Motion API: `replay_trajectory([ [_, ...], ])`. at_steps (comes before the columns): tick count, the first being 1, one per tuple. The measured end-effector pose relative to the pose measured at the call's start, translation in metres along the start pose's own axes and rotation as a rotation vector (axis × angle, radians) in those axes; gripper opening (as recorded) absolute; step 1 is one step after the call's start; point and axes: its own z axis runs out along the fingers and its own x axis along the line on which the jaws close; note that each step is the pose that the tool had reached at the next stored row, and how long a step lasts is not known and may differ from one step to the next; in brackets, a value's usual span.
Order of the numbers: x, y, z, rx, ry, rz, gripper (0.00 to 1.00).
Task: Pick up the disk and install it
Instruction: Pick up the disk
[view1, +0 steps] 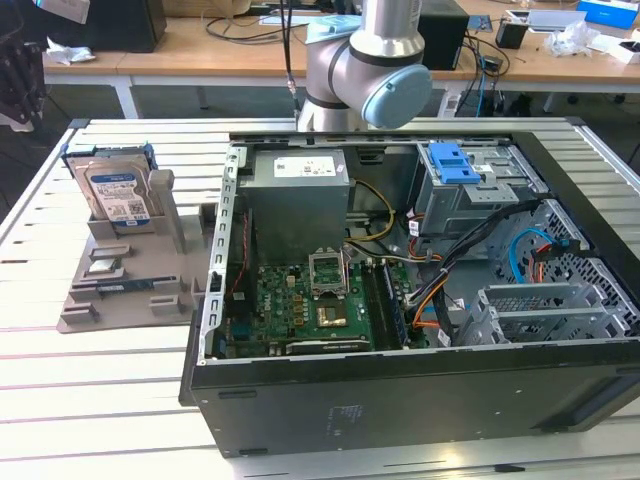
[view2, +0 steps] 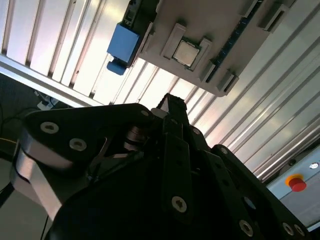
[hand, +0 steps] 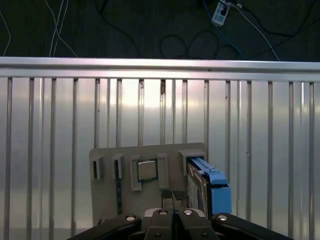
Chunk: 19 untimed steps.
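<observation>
Lining up on the disk (view1: 115, 190), upright in the grey stand (view1: 150, 285) at the exterior view's left
My gripper (hand: 173, 193) hangs above it, closed on nothing; I'd want it opened wide and centred across the disk's long edges for a square grip

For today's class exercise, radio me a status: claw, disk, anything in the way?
Claw shut, empty, apart from disk. Disk upright in grey stand, not yet picked. Nothing seen blocking it.
</observation>
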Motion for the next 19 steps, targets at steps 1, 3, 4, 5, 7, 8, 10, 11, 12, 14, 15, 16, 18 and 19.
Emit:
replay_trajectory([
  [1, -0.0002, 0.0001, 0.0002, 0.0058, 0.0000, 0.000, 0.11],
  [3, 0.0000, 0.0001, 0.0002, 0.0357, 0.0005, 0.000, 0.11],
  [4, 0.0000, 0.0001, 0.0004, 0.0477, 0.0006, 0.000, 0.11],
  [5, 0.0000, 0.0000, 0.0004, 0.0524, 0.0006, 0.000, 0.11],
  [7, 0.0000, 0.0000, 0.0003, 0.0533, 0.0006, 0.000, 0.11],
  [8, 0.0000, 0.0000, 0.0003, 0.0539, 0.0007, 0.000, 0.11],
  [10, 0.0000, 0.0001, 0.0004, 0.0551, 0.0005, 0.000, 0.11],
  [11, -0.0005, 0.0002, 0.0004, 0.0551, 0.0006, 0.000, 0.11],
  [12, -0.0034, 0.0001, 0.0005, 0.0551, 0.0005, 0.000, 0.11],
  [14, -0.0045, 0.0001, 0.0005, 0.0551, 0.0006, 0.000, 0.11],
  [15, -0.0046, 0.0000, 0.0005, 0.0550, 0.0006, 0.000, 0.11],
  [16, -0.0046, 0.0000, 0.0005, 0.0550, 0.0006, 0.000, 0.11],
  [18, -0.0047, 0.0000, 0.0005, 0.0550, 0.0006, 0.000, 0.11],
  [19, -0.0047, 0.0000, 0.0005, 0.0550, 0.0006, 0.000, 0.11],
])
